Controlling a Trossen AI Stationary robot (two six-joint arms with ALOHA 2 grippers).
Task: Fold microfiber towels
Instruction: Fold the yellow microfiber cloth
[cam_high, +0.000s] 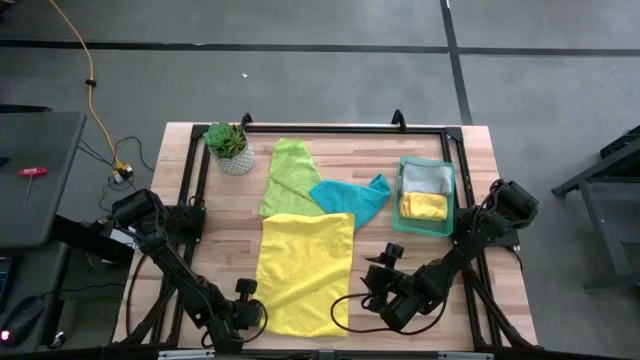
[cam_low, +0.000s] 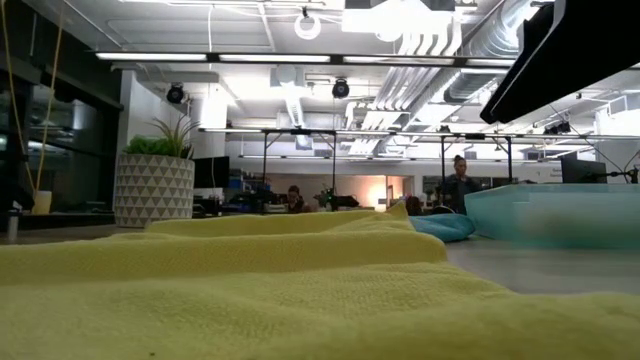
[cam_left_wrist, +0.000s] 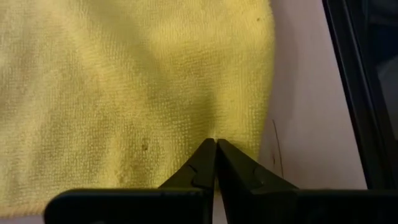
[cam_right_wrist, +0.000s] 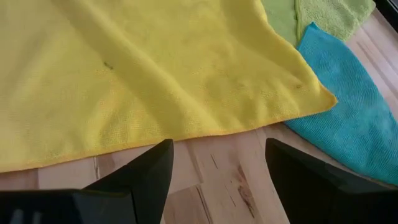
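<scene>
A yellow towel (cam_high: 305, 270) lies spread flat on the wooden table, near the middle of the near side. My left gripper (cam_high: 252, 313) is at the towel's near left corner, shut with its tips on the cloth (cam_left_wrist: 216, 142). My right gripper (cam_high: 377, 280) stands open over bare wood, just off the yellow towel's right edge (cam_right_wrist: 205, 132). A lime green towel (cam_high: 288, 178) and a teal towel (cam_high: 350, 198) lie crumpled behind the yellow one. The teal towel's edge lies over the lime green one. My left gripper pinches a small pucker of the yellow towel (cam_left_wrist: 214, 129) between its two fingertips, a little in from the left edge near the near corner. The fingers slant steeply down onto it. Faint creases run toward the tips. The towel lies flat on the table.
A translucent green tray (cam_high: 447, 200) at the right holds a folded grey towel (cam_high: 425, 176) and a folded yellow towel (cam_high: 424, 206). A potted plant (cam_high: 228, 147) stands at the far left. A black frame rail (cam_left_wrist: 354, 87) runs along the table beside the left gripper.
</scene>
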